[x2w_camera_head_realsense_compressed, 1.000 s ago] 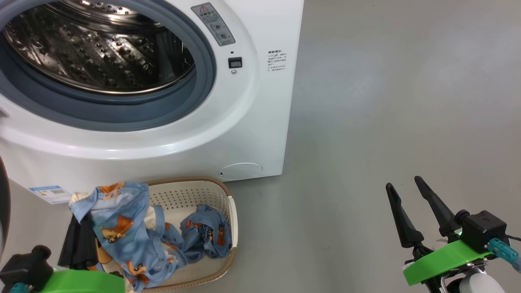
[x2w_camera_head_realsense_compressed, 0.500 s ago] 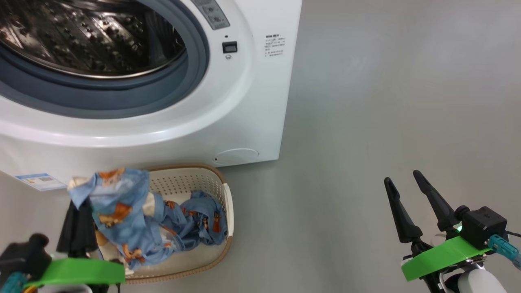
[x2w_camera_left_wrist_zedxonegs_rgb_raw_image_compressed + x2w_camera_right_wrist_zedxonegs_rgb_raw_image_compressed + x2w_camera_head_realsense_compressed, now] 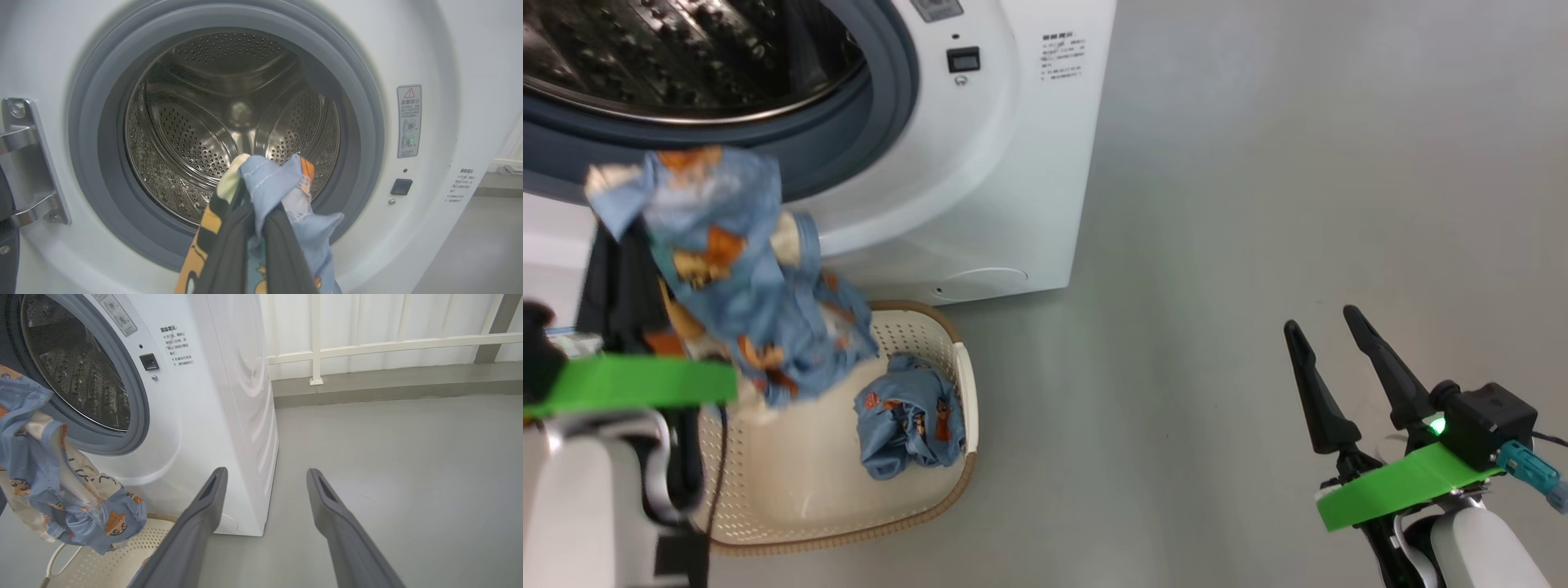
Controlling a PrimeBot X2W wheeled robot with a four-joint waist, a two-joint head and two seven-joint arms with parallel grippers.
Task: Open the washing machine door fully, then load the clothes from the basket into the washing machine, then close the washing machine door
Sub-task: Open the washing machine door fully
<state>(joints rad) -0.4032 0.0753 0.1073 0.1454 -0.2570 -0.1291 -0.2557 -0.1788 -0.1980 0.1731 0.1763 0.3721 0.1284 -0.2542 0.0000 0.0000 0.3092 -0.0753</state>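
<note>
My left gripper (image 3: 255,204) is shut on one of the clothes (image 3: 727,278), a light blue garment with orange figures. It hangs above the basket (image 3: 964,392), in front of the lower rim of the washing machine (image 3: 980,163). In the left wrist view the pinched fabric (image 3: 278,183) sits before the open steel drum (image 3: 229,122). A dark edge of the washing machine door (image 3: 5,245) shows by the hinge. Another blue garment (image 3: 907,416) lies in the basket. My right gripper (image 3: 1319,318) is open and holds nothing, low over the floor to the right.
The metal door hinge (image 3: 28,163) sticks out left of the drum opening. Grey floor (image 3: 1258,204) stretches to the right of the machine. A white railing and wall (image 3: 388,343) stand behind it.
The left gripper has lifted the blue garment out of the basket and up to the drum's lower rim. The head view has shifted. The right gripper stays open in place.
</note>
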